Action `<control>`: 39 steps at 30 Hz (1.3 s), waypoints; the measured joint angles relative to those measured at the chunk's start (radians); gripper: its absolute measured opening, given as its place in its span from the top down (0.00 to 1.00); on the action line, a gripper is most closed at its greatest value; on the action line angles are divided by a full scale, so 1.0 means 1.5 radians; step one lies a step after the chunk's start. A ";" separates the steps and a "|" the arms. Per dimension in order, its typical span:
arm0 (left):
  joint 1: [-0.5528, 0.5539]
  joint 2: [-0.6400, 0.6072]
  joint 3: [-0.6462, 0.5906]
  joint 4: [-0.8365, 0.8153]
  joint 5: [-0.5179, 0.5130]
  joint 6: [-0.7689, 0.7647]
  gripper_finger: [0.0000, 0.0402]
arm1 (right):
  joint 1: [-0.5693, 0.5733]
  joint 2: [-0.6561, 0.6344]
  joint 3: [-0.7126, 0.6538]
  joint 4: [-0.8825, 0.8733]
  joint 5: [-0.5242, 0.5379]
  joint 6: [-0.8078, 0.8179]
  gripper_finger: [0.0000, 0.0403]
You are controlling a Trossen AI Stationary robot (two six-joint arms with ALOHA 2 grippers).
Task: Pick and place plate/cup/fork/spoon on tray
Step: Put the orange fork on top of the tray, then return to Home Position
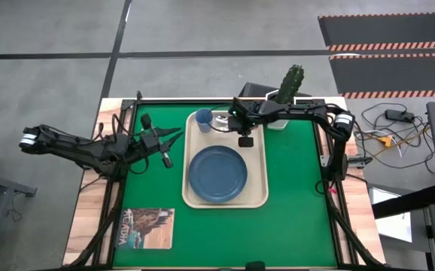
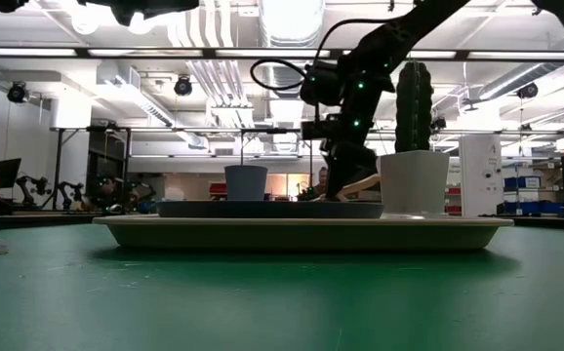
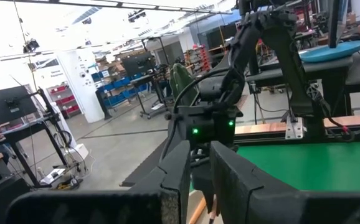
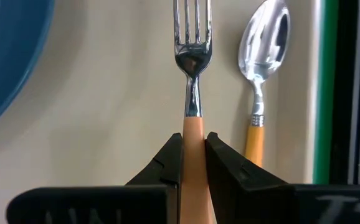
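Note:
The cream tray [image 1: 259, 188] lies mid-table. On it are the dark blue plate [image 1: 217, 173], the blue cup [image 1: 203, 120] at its far left corner, and the spoon [image 4: 264, 50], lying flat beside the far rim. My right gripper [image 1: 241, 129] is low over the tray's far part, shut on the fork [image 4: 192, 37]. My left gripper [image 1: 177, 135] hovers left of the tray with its fingers nearly together, holding nothing. My right gripper pinches the fork's orange-tan handle [image 4: 194, 140] between its two fingers, which lie along the fork. The tines [image 4: 192, 18] point away from the gripper, over the tray floor beside the spoon. In the low view the handle [image 2: 363, 184] slants upward; whether the tines touch the tray I cannot tell.
A white pot [image 1: 280, 122] with a tall cactus [image 1: 291, 81] stands just beyond the tray's far right corner, close to my right arm. A picture-covered booklet [image 1: 146, 228] lies at the near left. Green mat shows to the tray's right and near side.

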 joint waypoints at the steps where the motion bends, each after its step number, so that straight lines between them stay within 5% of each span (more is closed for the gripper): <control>1: 0.000 0.000 0.000 0.000 0.000 0.000 0.89 | -0.002 0.001 0.002 0.001 0.000 0.000 0.92; 24: 0.000 0.000 -0.001 -0.001 0.000 -0.004 0.89 | -0.016 0.036 -0.013 0.007 -0.014 0.009 0.91; 39: 0.000 0.000 -0.001 -0.001 0.000 -0.004 0.89 | -0.016 0.042 -0.014 0.002 0.023 0.040 0.71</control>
